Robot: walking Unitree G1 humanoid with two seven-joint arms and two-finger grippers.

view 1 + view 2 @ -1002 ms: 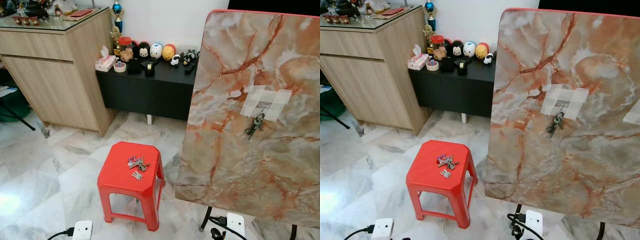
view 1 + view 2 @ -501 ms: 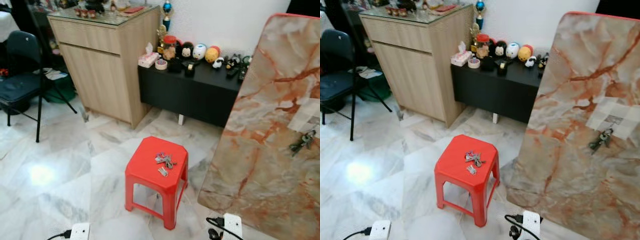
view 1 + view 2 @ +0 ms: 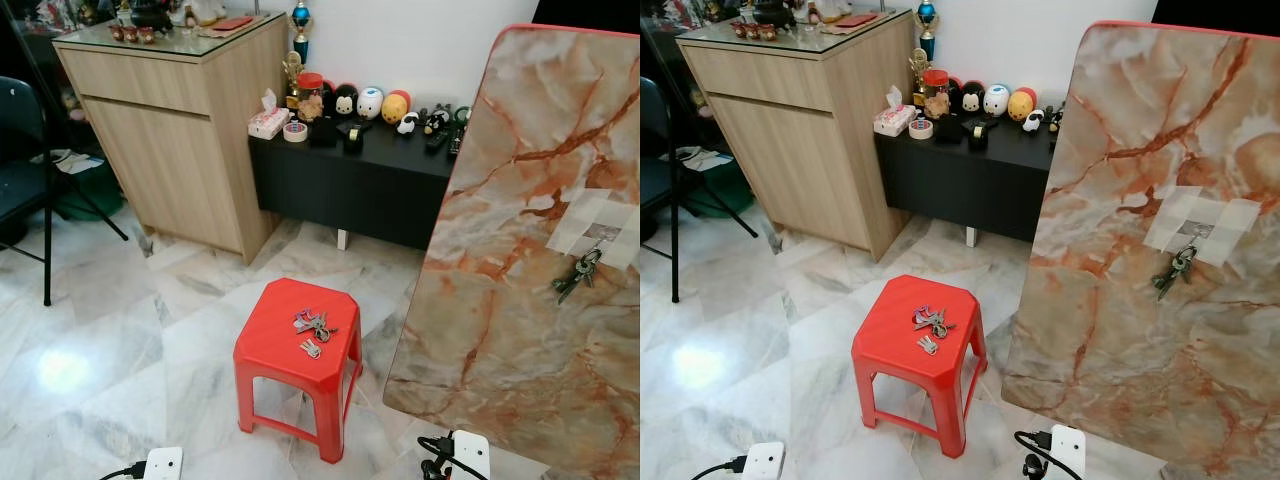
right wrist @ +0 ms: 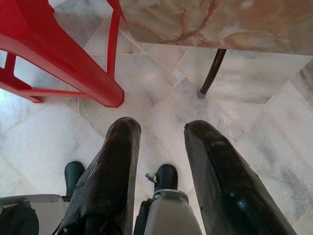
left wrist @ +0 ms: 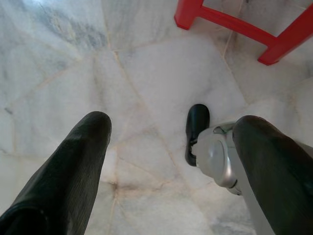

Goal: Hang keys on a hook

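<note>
One bunch of keys (image 3: 313, 323) and a smaller loose bunch (image 3: 309, 348) are lying on the red stool (image 3: 270, 360), grouped around the middle of its seat and slightly toward the edge nearest the marble board (image 3: 500, 330). Another bunch (image 3: 577, 275) is already hanging from the hook (image 3: 601, 233) on the taped patch near the board's upper right part. The left gripper (image 5: 171, 147) and right gripper (image 4: 159, 147) are being held low over the floor, each with its fingers spread apart and nothing between them.

The keys are judged to be light, hard and loose-jointed, so they are likely to be swinging and sliding on the smooth plastic seat when touched. Hold is best being taken at the ring, where the metal is gathered, rather than on a single flat blade, which would be slipping between the pads.
</note>
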